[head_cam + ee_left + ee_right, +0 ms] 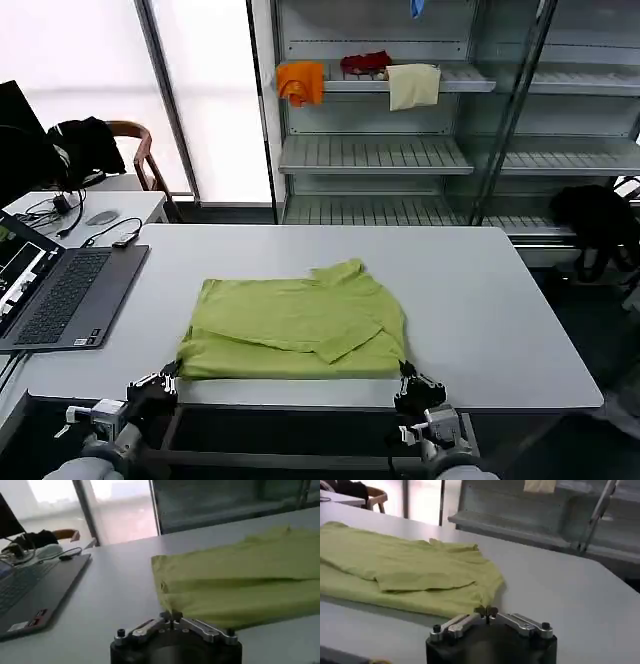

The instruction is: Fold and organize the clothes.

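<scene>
T-shirt (295, 330) folded, white table (480, 300), shelving (400, 150)

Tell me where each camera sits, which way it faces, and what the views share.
Head view: on the robot's head, looking forward and down at the white table, shelves behind; left gripper and right gripper at the near edge.
Left wrist view: low behind the left gripper, facing the T-shirt and laptop.
Right wrist view: behind the right gripper, facing the shirt's corner.
Shared: all three show the green T-shirt.

black left gripper (171, 616) and right gripper (487, 611), silver linkages, seemingly dark screws.
</scene>
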`<state>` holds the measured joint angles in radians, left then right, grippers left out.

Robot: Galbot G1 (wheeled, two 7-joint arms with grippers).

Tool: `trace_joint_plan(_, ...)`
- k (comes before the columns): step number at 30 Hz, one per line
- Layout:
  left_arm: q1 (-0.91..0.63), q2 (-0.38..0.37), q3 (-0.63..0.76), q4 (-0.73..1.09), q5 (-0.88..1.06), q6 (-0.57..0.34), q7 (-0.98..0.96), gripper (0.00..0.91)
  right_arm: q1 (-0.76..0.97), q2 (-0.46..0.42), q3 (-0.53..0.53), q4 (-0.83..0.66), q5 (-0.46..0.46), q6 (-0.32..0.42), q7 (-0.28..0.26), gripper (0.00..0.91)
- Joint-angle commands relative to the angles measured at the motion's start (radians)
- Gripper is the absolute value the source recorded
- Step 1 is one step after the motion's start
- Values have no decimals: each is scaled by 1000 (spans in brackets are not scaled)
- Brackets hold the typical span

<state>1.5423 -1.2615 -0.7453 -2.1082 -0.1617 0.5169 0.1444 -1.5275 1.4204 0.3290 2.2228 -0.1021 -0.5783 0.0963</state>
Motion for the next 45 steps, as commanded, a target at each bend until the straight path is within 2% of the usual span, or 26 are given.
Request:
trace_joint_plan(1, 67, -11, -6, -100, -15, -3, -67, 907, -56, 10, -1, 51, -18, 0, 68, 907)
trace_joint_plan(7, -27, -2, -44, -152, -102, 7, -58, 907, 76, 1, 23, 105, 4, -3, 28, 907)
trace_joint_plan(11, -191, 28, -14, -77, -136, 34, -60, 907, 266, -6, -6, 36, 45, -7, -13, 907)
trace_joint_plan(13, -303, 50, 18, -16, -183, 60, -61, 907, 361, 4, -31, -74, 129, -10, -3, 907)
trace_joint_plan(14, -323, 53, 30, 49, -193, 60, -62, 907, 384, 7, -34, -83, 134, -10, -1, 907)
trace_joint_plan(15, -363, 63, 53, 102, -210, 60, -61, 907, 463, 29, -41, -166, 153, -10, -6, 907)
trace_joint_plan(19, -474, 84, 105, 243, -219, 60, -46, 907, 632, 71, -63, -397, 168, -10, -6, 907)
trace_joint_plan(22, -560, 105, 149, 348, -197, 60, -38, 907, 732, 105, -68, -540, 168, -9, -10, 907)
trace_joint_plan(23, -595, 114, 161, 386, -187, 60, -34, 907, 732, 105, -68, -540, 168, -9, -10, 907)
trace_joint_plan(24, -619, 122, 173, 421, -187, 61, -33, 907, 783, 130, -63, -617, 168, -8, -14, 907)
trace_joint_plan(30, -738, 148, 245, 588, -179, 61, -12, 907, 877, 188, -41, -795, 164, -6, -16, 907)
trace_joint_plan(45, -855, 102, 303, 798, -82, 61, 40, 907, 972, 215, -24, -974, 152, -2, -16, 907)
